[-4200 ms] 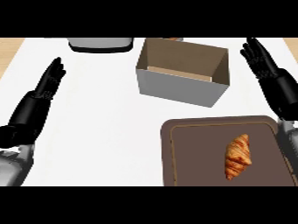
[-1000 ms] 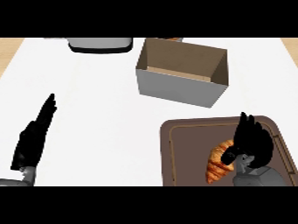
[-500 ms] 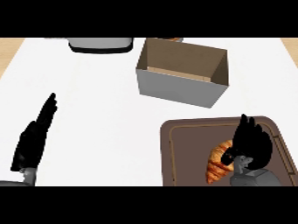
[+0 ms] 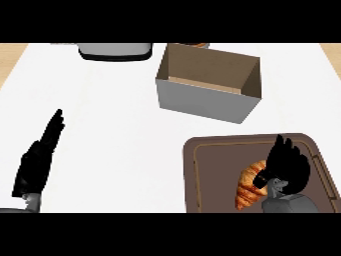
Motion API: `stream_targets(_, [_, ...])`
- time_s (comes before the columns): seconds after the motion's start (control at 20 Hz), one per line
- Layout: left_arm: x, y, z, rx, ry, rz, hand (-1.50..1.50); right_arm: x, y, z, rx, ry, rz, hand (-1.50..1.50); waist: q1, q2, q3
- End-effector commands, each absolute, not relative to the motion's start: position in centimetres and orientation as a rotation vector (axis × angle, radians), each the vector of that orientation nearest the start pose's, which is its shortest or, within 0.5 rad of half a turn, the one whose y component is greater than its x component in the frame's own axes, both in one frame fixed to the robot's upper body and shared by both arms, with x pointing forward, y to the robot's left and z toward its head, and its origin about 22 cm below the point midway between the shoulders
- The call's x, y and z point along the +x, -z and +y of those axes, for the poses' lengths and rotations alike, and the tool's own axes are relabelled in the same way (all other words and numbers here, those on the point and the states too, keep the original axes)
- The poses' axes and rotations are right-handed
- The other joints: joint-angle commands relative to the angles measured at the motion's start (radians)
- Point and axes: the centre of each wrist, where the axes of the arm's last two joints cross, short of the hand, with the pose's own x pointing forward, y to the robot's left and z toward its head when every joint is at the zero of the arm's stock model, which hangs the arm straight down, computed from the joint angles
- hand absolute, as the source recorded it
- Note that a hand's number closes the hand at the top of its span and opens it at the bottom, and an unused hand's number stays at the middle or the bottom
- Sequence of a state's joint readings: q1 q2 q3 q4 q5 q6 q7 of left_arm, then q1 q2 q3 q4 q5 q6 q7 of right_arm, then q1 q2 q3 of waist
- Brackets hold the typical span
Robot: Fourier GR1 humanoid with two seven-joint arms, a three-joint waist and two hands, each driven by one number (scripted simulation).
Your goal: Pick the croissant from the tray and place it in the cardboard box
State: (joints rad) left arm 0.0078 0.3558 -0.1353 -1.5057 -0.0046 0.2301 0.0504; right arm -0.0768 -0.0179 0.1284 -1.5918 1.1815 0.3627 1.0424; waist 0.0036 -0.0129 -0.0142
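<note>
Croissant on the tray, near right of the surface, lying roughly near-to-far, not lifted. Right hand down over its right flank, fingers pointing far, thumb reaching left onto the pastry's top edge. Looks like fingers curling round it for a side pinch, but palm hides the contact line, so closure only probable, not confirmed. Approach from the right makes sense: forearm enters from the near edge and the tray rim leaves little room on that side, so wrapping from above-right keeps clear of the lip.

Left hand near left, well apart from everything, fingers straight and together, pointing far. Resting, no part in the grasp.

Box far of the tray, slightly left, open top facing up, tall walls, inside bare as far as visible. Sits between tray and a dark-rimmed grey item at the far edge, too cropped to identify.

Step in hand: securing the grasp. Transfer not begun. Next move calls for a straight lift first, high enough to clear both tray rim and the box's near wall, then travel far and a little left before lowering. Risk: flaky curved shape held from one side may rotate in the fingers; near box wall is the snag point if carried low.
</note>
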Motion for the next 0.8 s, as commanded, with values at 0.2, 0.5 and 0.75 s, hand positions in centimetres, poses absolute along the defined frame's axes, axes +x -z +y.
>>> stream_targets(0.2, [25.3,-2.5,28.7,0.385,0.214,-1.442,0.00,24.5,-0.1,-18.6,-1.057,-0.688,-0.268,1.50,-0.005,0.013,0.014])
stream_targets(0.5, [23.8,-1.2,28.4,0.388,0.189,-1.446,0.00,24.7,-1.4,-18.5,-1.303,-0.787,-0.288,1.50,-0.003,0.012,0.014])
stream_targets(0.75, [24.6,-0.7,29.0,0.372,0.189,-1.440,0.00,25.0,-1.3,-18.7,-1.357,-0.811,-0.354,1.50,-0.005,0.013,0.014])
